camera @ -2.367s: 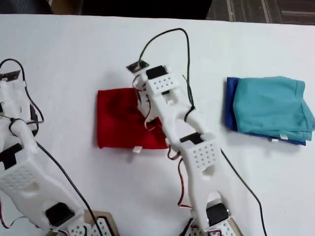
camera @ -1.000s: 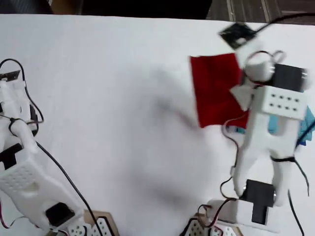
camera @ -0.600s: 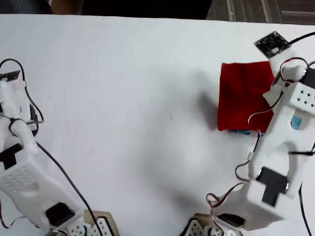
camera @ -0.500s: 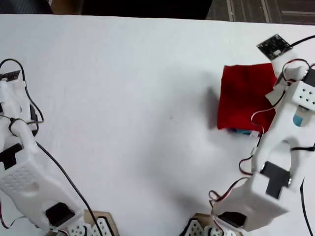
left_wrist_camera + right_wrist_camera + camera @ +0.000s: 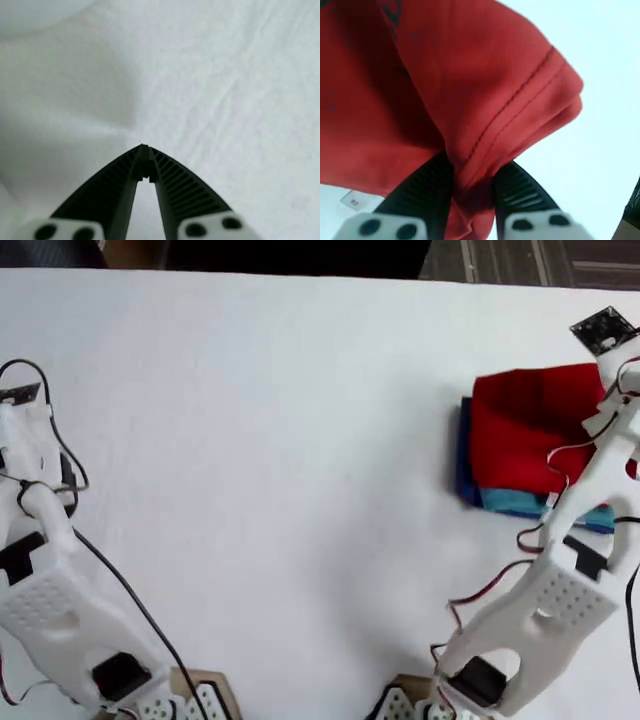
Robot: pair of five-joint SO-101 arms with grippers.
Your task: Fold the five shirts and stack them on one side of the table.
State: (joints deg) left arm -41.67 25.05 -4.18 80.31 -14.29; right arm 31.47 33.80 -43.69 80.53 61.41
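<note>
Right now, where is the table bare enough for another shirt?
The wide middle of the table, between the left arm and the stack, is bare. The right side is crowded: the right hand holds the red shirt over the stack.

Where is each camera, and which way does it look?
High view: above the table, looking down; left arm and right arm show.
Left wrist view: on that arm, looking past the shut left hand at the table.
Right wrist view: on that arm, looking past the right hand, shut on the red shirt.
Shared: high and right wrist views show the red shirt.
</note>
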